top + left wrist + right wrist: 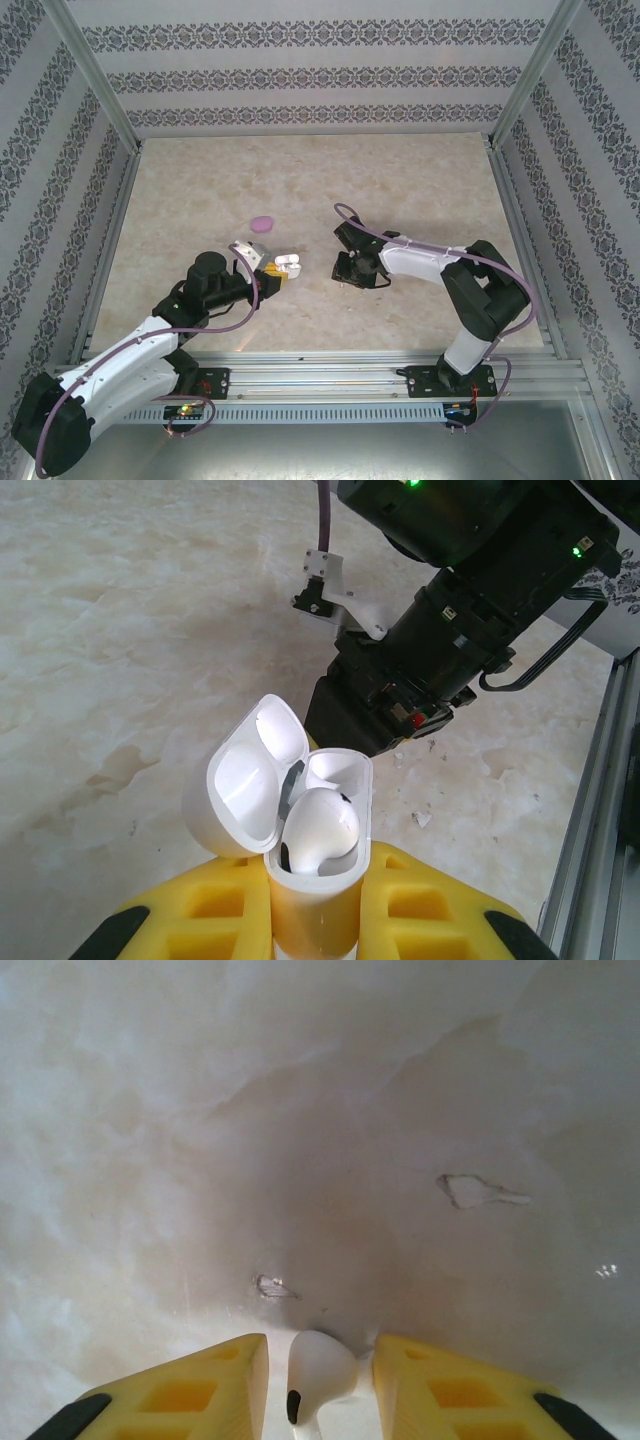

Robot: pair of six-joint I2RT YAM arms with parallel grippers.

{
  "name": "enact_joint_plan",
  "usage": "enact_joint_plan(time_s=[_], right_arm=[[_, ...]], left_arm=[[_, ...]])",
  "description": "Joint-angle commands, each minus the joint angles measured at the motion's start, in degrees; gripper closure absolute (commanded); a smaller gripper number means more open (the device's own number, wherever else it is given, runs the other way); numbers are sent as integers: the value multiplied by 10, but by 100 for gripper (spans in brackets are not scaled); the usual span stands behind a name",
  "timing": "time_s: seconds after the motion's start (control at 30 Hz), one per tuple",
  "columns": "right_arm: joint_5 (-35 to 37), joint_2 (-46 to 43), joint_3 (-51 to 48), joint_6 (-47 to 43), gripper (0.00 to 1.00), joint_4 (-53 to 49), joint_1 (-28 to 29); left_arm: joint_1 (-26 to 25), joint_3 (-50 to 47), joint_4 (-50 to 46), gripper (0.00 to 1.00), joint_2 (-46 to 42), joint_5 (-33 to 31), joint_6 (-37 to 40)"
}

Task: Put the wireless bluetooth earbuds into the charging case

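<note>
Pale marble-patterned tabletop [400, 180] enclosed by damask-striped walls [300, 70] and aluminium posts [93, 75].

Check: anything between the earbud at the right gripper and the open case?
Nothing visible. The earbud lies on the table between the right gripper's fingers. Bare table runs from there to the case, clamped in the left gripper with its lid open. A seated bud fills one side; the free slot sits beside it.

A robot test booth – aluminium framing [95, 75], patterned panel walls [300, 80] (marble-look tabletop [300, 180]).
</note>
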Motion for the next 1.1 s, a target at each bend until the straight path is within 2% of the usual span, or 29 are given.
enact_joint_plan(time_s=[0.0, 0.13, 0.3, 0.57, 0.87, 1.07], right_arm=[[10, 26, 19, -18, 69, -17, 1], [14, 25, 27, -29, 74, -36, 3], [18, 13, 21, -42, 75, -61, 4], [-5, -31, -10, -36, 82, -50, -13], [-77, -97, -86, -18, 85, 23, -85], [-100, -131, -158, -17, 85, 65, -128]], left_arm=[[-6, 3, -1, 100, -12, 6, 1], [-6, 2, -4, 100, -15, 4, 2], [-6, -2, 0, 100, -13, 4, 2], [-6, -2, 5, 100, -10, 5, 0], [-6, 2, 9, 100, -7, 7, -3], [-6, 6, 17, 100, 6, 13, -4]])
